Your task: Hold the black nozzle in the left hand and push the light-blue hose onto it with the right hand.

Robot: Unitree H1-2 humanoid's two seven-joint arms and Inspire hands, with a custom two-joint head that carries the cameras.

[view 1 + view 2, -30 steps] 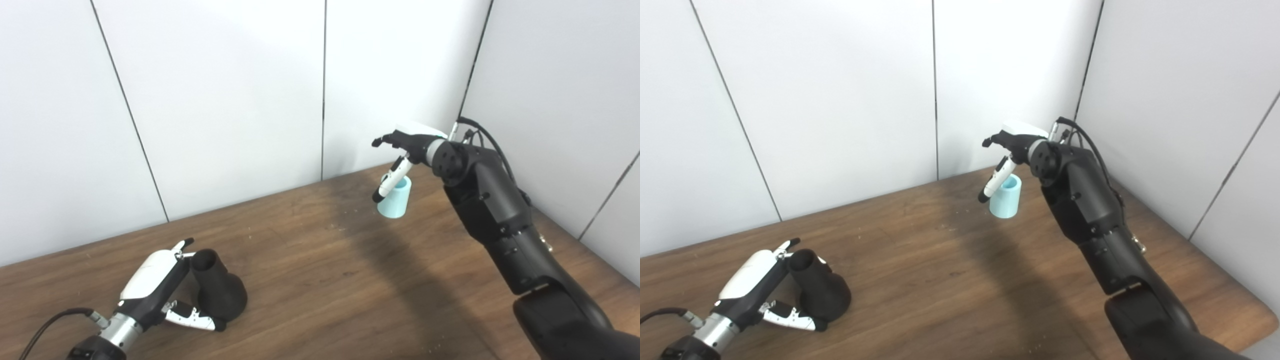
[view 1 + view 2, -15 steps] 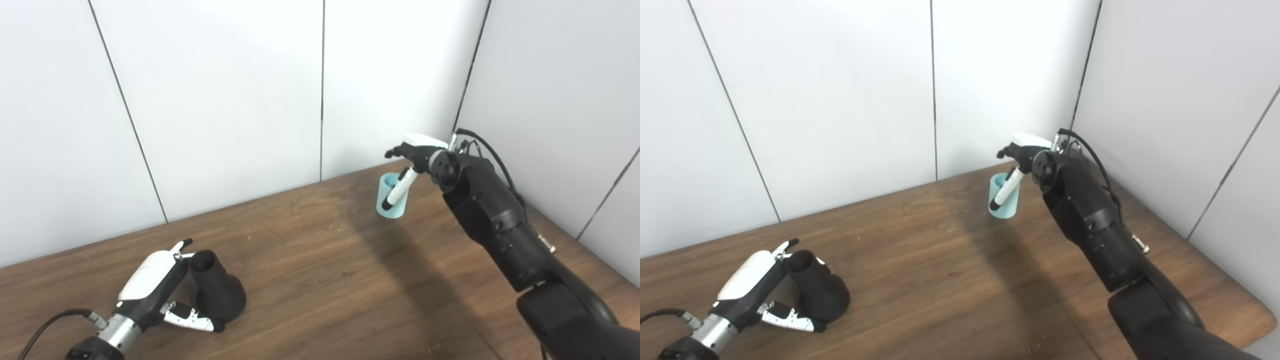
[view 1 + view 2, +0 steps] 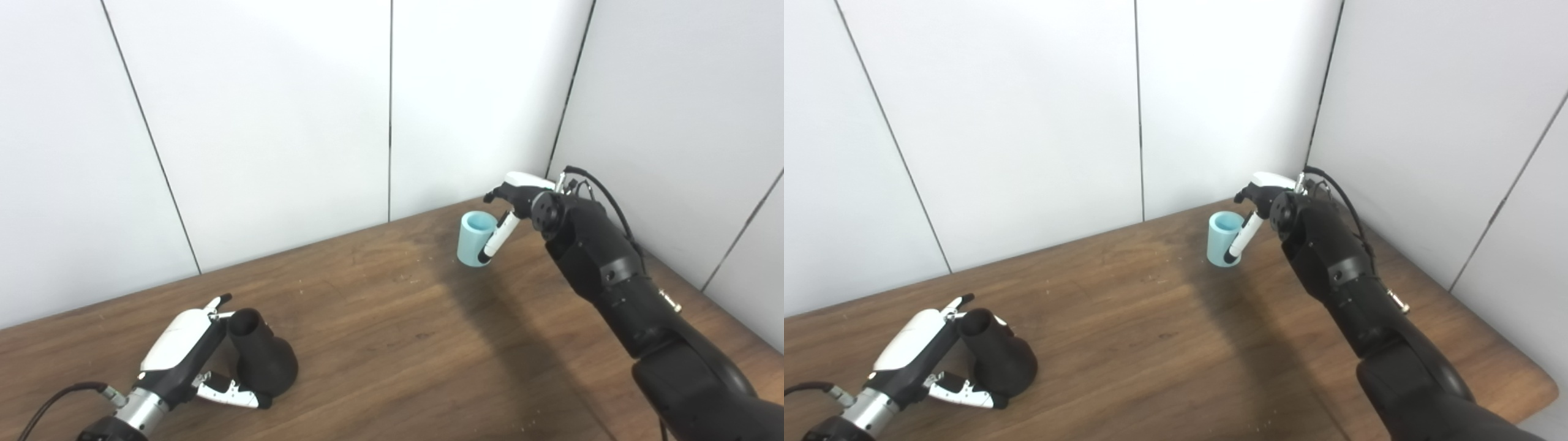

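Left eye view: the right hand (image 3: 511, 199) has dropped from above the light-blue hose (image 3: 474, 239) to its right side; a white finger (image 3: 495, 239) now lies down the hose's wall, the rest spread, nothing closed round it yet. The hose stands upright at two o'clock on the wooden table (image 3: 392, 343).

Right eye view: at eight o'clock the left hand (image 3: 915, 361) is unchanged, cupped loosely against the black nozzle (image 3: 995, 361), fingers apart on either side; whether it truly grips I cannot tell. The nozzle still rests on the table. Judging so, the hose grasp is imminent, with lifting and joining left.
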